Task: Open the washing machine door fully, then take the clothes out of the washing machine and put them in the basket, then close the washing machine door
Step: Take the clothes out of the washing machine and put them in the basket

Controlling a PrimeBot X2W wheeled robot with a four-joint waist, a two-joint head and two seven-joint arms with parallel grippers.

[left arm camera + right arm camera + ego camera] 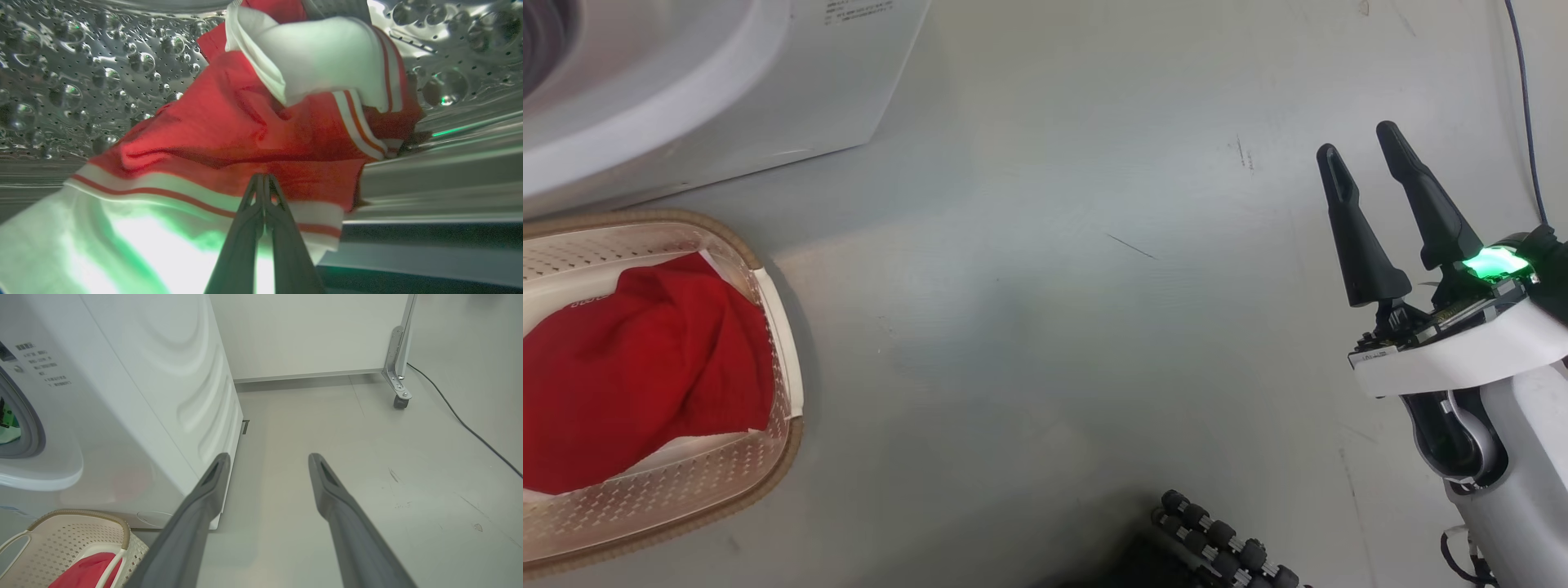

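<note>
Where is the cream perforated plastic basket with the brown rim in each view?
Head view: cream basket, lower left, holding red cloth.
Right wrist view: basket, bottom left corner.
Left wrist view: red-and-white striped clothes inside the steel drum.
Shared landmark: the white boxy washing machine next to the basket.

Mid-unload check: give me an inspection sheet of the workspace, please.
Surface: scuffed grey floor.
Job's things: white front-loading washing machine; red-and-white striped garment in its drum; cream perforated plastic basket holding red cloth.
Clutter: nothing seen.
Grippers: left gripper, fingers shut on the striped garment; right gripper open, empty, over the floor.
Cables: thin dark cable on the floor.
Surroundings: pale wall panel; metal bracket with caster.
</note>
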